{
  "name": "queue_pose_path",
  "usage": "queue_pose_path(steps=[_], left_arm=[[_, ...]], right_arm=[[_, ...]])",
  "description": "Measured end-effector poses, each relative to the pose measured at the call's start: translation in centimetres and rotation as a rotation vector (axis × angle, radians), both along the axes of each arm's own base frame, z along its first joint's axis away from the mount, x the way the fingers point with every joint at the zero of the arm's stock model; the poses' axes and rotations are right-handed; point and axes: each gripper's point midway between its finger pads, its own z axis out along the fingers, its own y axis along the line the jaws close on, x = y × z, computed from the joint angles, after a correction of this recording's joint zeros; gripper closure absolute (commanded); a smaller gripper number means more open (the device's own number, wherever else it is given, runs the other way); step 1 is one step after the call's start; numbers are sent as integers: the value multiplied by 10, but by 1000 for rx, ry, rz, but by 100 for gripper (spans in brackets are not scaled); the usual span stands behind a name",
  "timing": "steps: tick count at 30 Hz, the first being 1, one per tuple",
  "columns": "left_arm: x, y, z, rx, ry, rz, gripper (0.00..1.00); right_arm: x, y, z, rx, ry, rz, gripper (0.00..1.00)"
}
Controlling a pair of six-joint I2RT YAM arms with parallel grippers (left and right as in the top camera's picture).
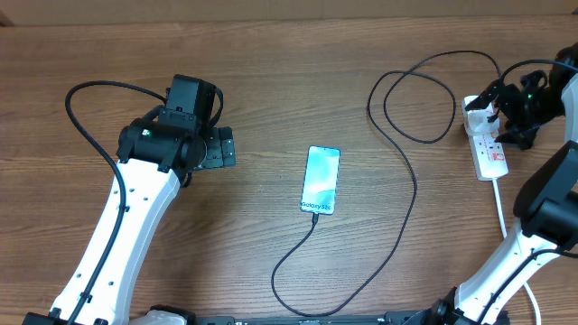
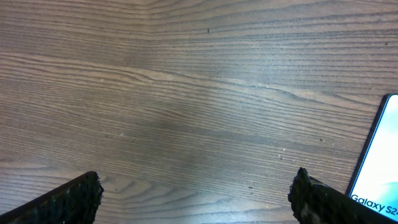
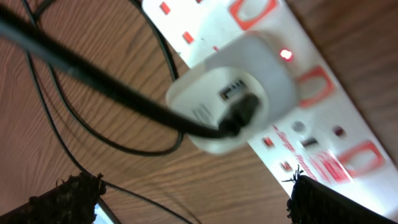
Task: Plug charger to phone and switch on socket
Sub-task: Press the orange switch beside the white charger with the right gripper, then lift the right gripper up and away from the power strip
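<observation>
The phone (image 1: pixel 321 179) lies flat mid-table, its screen lit light blue; its edge also shows in the left wrist view (image 2: pixel 380 163). The black charger cable (image 1: pixel 408 206) meets the phone's near end, loops across the table and runs to a white adapter (image 3: pixel 231 99) seated in the socket strip (image 1: pixel 489 149). A small red light (image 3: pixel 286 55) glows on the strip beside the adapter. My right gripper (image 1: pixel 499 115) hovers open over the strip's far end, nothing between its fingers (image 3: pixel 333 205). Left of the phone my left gripper (image 1: pixel 219 147) stands open over bare wood.
The strip's white cord (image 1: pixel 502 212) runs toward the front edge by the right arm's base. Cable loops (image 1: pixel 415 99) lie just left of the strip. Bare wood (image 2: pixel 186 112) lies under the left gripper.
</observation>
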Motion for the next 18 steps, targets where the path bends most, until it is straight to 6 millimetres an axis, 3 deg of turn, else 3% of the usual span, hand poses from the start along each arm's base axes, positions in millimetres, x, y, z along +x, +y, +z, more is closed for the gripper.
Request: queue_pose_path(steps=[8, 18], left_arm=[[0, 0, 0, 0, 0, 0, 0], [0, 0, 0, 0, -1, 0, 0]], right_arm=[[-19, -3, 42, -66, 19, -82, 0], [-59, 10, 133, -147, -80, -157, 0]])
